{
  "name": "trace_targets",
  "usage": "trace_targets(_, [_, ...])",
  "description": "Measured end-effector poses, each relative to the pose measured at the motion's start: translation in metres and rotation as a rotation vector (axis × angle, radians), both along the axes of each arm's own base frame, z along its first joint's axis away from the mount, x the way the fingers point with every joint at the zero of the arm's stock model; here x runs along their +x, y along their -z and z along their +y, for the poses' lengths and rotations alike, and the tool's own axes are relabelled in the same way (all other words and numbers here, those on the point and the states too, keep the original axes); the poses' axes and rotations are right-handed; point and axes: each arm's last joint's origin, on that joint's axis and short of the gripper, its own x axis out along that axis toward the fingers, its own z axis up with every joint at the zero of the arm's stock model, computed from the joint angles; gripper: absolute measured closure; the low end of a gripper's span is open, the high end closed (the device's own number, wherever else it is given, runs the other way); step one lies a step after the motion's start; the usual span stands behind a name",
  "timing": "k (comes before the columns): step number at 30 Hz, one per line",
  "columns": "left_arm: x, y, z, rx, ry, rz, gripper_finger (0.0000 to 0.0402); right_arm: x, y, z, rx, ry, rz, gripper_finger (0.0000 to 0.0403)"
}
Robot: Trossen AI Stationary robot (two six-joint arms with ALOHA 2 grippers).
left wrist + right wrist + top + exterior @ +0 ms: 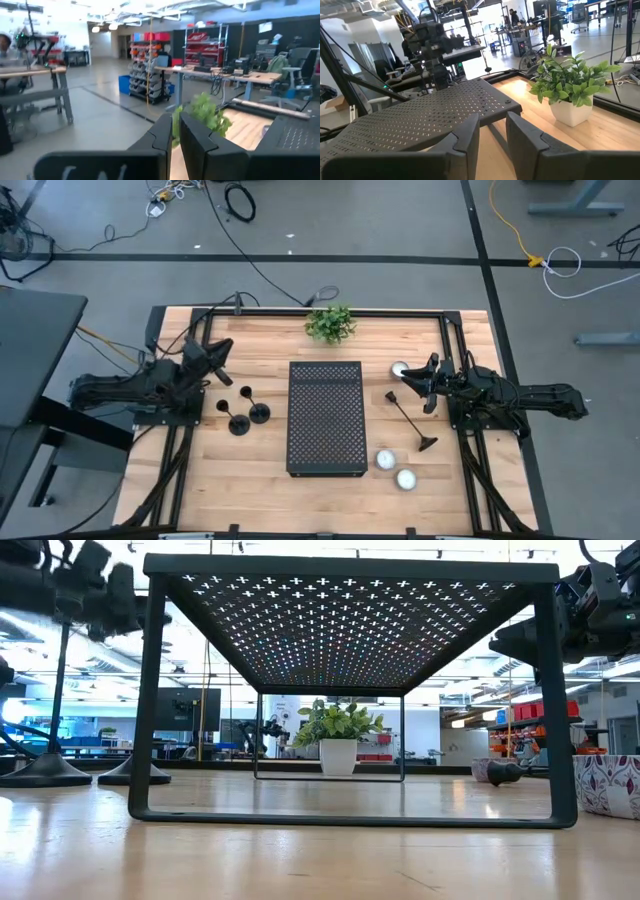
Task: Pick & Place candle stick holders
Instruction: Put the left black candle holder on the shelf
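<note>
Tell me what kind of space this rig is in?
Likely an open-plan robotics lab or workshop: workbenches with equipment, red storage shelving and office chairs beyond the wooden table, cables across the concrete floor.

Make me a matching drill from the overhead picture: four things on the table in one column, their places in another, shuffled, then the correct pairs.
Things
1. potted plant
2. two standing candle stick holders
3. lying candle stick holder
4. perforated tray

Places
A. centre of the table
B. far edge, beyond the tray
C. between the tray and the left arm
D. between the tray and the right arm, tipped on its side

Pairs: 1-B, 2-C, 3-D, 4-A
</note>
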Motion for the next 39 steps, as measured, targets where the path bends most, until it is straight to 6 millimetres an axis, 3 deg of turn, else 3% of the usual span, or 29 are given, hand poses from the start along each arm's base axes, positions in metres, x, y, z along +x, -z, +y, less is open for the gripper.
trace_targets(2, [-0.003,-0.014,-0.002,0.010,0.073,-0.004,0.0367,0.000,0.000,0.000,0.000,0.000,0.000,0.0307])
trace_targets(7, [-0.017,-0.048,-0.012,-0.053,0.459,0.077,0.0381,0.000,0.000,0.000,0.000,0.000,0.000,0.0307])
trace_targets(10, [-0.031,-0.064,-0.015,-0.152,0.565,0.105,0.0396,0.000,0.000,0.000,0.000,0.000,0.000,0.0307])
trace_targets(14, [-0.040,-0.079,-0.018,-0.282,0.682,0.019,0.0393,0.000,0.000,0.000,0.000,0.000,0.000,0.0307])
trace_targets(19, [-0.033,-0.079,-0.020,-0.325,0.722,0.041,0.0397,0.000,0.000,0.000,0.000,0.000,0.000,0.0307])
trace_targets(32, [0.023,-0.058,-0.023,-0.421,0.649,0.345,0.0398,0.000,0.000,0.000,0.000,0.000,0.000,0.0307])
trace_targets(39, [0.031,-0.050,-0.026,-0.481,0.657,0.423,0.0396,0.000,0.000,0.000,0.000,0.000,0.000,0.0307])
